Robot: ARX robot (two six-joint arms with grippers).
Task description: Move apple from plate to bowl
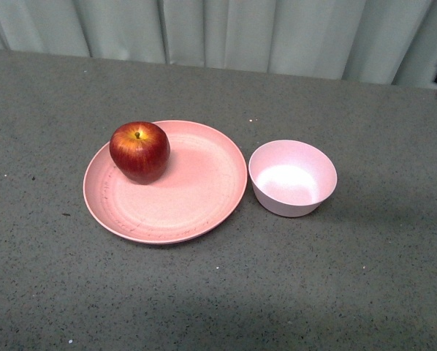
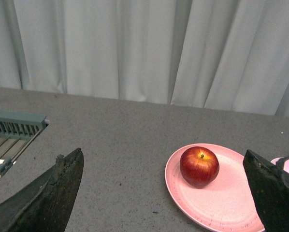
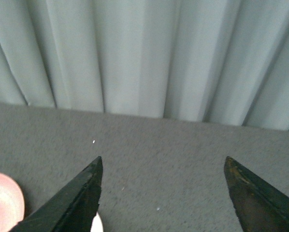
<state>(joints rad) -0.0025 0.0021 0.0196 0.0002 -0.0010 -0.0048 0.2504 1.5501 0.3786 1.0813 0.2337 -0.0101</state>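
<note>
We are at the very start: the reach for the apple (image 1: 139, 151) has not yet begun. It sits upright, stem up, on the plate (image 1: 196, 197), on the far-left part of it, toward the curtain (image 1: 277, 36). The bowl (image 1: 292, 178) stands just beside the plate's right edge, empty; we cannot tell whether the two rims touch or a sliver of table (image 1: 350, 278) shows between them.

Only part of the right arm shows in the front view. The left wrist view shows the left gripper (image 2: 162, 154) spread wide with nothing between its fingers, raised above the table to the plate's left, and looking across at the apple. The right gripper (image 3: 163, 160) is likewise spread wide and empty, hanging over bare table off the plate's right side (a pink edge peeks into the corner of its view, but we cannot say which dish it is).

We judge the left arm the better placed, since the apple lies on its side of the plate. The next move calls for bringing it over the plate and lowering the open fingers around the apple's widest part. The skin is glossy and round, so a grip too high could squeeze it out. Then comes a lift clear of the plate's low rim and a short carry rightward to the bowl, which is clearly wider than the apple, so the release has a fair margin.
</note>
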